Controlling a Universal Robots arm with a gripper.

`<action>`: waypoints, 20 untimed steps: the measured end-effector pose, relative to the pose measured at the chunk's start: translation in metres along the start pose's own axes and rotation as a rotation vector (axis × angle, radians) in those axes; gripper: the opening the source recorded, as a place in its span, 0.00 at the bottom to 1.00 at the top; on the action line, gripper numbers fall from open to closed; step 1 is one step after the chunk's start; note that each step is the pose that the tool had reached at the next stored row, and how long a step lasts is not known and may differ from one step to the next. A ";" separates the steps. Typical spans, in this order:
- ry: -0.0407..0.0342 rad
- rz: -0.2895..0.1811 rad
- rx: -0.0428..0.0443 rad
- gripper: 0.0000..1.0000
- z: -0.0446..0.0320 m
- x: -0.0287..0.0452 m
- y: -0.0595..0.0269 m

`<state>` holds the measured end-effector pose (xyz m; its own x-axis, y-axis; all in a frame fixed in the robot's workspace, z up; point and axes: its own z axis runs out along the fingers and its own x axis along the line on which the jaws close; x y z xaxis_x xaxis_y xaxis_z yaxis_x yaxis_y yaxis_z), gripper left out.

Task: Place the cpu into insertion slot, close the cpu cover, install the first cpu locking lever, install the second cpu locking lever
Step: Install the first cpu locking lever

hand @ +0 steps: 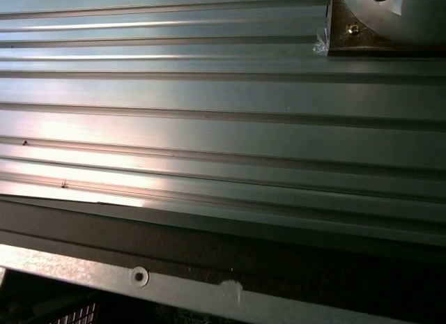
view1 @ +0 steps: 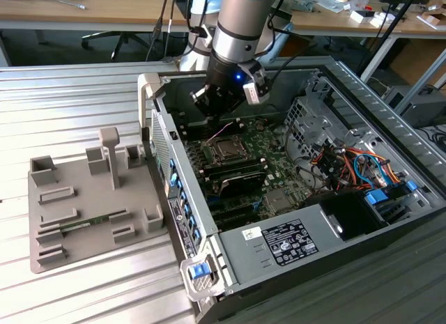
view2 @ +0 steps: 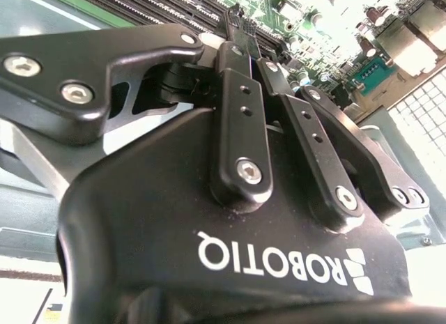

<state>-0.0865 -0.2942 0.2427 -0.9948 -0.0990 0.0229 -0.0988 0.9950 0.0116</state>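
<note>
Open computer case (view1: 293,219) lies on ribbed metal table (view1: 83,94). Gripper (view1: 221,101) hovers above green motherboard (view1: 279,164), just over insertion slot (view1: 226,150). Second wrist view: black fingers (view2: 240,122) pressed together, clenched, grasping nothing visible. Grey fixture tray (view1: 90,205) sits on exterior view's left.

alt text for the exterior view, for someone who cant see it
A robot arm's gripper hangs inside an open computer case, just above the square insertion slot on the green motherboard. The case lies on a ribbed metal table, with a grey parts tray at the exterior view's left.
</note>
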 end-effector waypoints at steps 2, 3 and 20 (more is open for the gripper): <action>0.0000 0.000 0.0000 0.10 0.0001 -0.0003 0.0000; 0.0000 0.000 0.0000 0.10 0.0001 -0.0005 0.0000; 0.0000 0.000 0.0000 0.10 0.0018 -0.0043 -0.0004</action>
<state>-0.0822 -0.2942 0.2408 -0.9948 -0.0990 0.0229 -0.0987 0.9950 0.0116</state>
